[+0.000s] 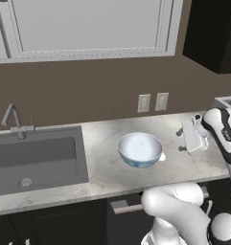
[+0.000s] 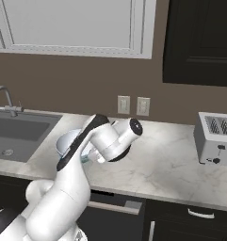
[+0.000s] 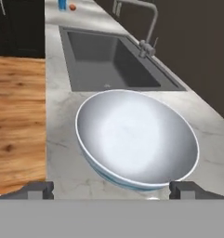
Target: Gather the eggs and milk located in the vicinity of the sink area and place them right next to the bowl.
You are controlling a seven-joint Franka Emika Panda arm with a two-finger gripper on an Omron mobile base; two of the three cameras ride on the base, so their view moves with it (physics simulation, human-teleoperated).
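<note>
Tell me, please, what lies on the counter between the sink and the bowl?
Nothing: the left base view and hand view show bare marble counter between the sink and the bowl.

The bowl [image 3: 136, 142] stands directly ahead of the wide-open jaws, blocking a low pass. A white egg lies right beside it on its right, then bare counter up to the toaster [image 2: 214, 138].

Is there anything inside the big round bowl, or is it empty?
Empty. The hand view looks straight into the bowl and shows only its smooth pale inside; the left base view shows the same.
</note>
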